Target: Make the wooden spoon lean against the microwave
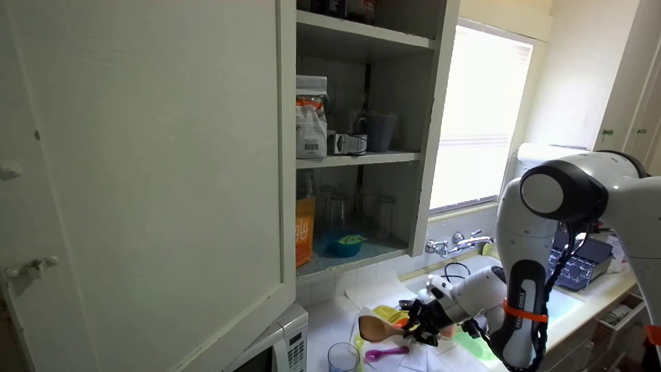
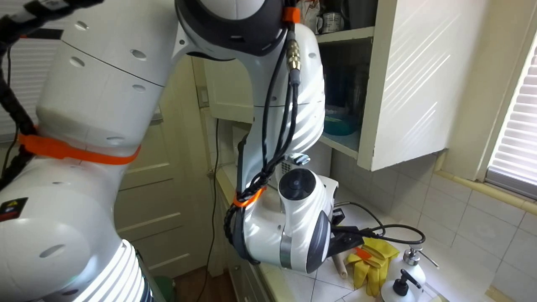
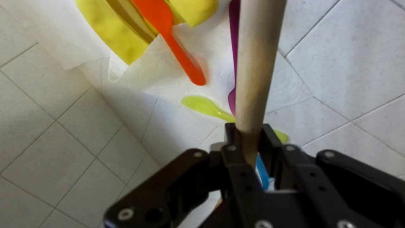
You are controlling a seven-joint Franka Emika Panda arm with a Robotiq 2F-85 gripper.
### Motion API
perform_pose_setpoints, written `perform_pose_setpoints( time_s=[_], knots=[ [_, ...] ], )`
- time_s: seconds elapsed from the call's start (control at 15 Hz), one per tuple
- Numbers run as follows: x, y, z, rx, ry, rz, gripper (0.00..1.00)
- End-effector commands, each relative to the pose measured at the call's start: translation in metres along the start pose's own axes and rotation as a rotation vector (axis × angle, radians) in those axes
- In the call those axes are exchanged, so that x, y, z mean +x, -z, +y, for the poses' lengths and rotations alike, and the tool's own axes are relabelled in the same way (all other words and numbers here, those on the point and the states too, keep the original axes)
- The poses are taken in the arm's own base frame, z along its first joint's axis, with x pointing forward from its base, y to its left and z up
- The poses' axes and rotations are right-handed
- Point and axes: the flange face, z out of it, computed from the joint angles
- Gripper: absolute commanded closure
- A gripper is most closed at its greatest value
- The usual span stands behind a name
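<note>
The wooden spoon (image 1: 376, 329) is in my gripper (image 1: 414, 330), above the counter. In an exterior view its brown bowl points toward the microwave. In the wrist view the fingers (image 3: 248, 134) are shut on its pale handle (image 3: 261, 63), which runs up out of the picture; the bowl is mostly hidden behind the gripper. The handle end (image 2: 340, 266) shows below the wrist in an exterior view. The white microwave (image 1: 297, 338) stands at the bottom of an exterior view, apart from the spoon. The cupboard door covers part of it.
An open cupboard door (image 1: 155, 155) hangs over the microwave. A clear glass (image 1: 343, 356) stands between microwave and gripper. Yellow gloves (image 2: 373, 262), an orange spoon (image 3: 180, 52), a purple spoon (image 1: 387, 353) and a yellow-green spoon (image 3: 205, 106) lie on the counter. Soap bottles (image 2: 409, 272) stand nearby.
</note>
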Motion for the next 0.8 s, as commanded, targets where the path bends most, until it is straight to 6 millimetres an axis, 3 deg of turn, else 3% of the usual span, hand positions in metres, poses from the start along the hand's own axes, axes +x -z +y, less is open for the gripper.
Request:
perform_pose_setpoints(
  time_s=[0.0, 0.4, 0.73],
  knots=[
    [0.019, 0.027, -0.006, -0.001, 0.016, 0.081, 0.95],
    [0.063, 0.044, -0.020, 0.114, 0.142, 0.334, 0.95],
    [0.084, 0.057, -0.016, 0.168, 0.190, 0.505, 0.95]
  ],
)
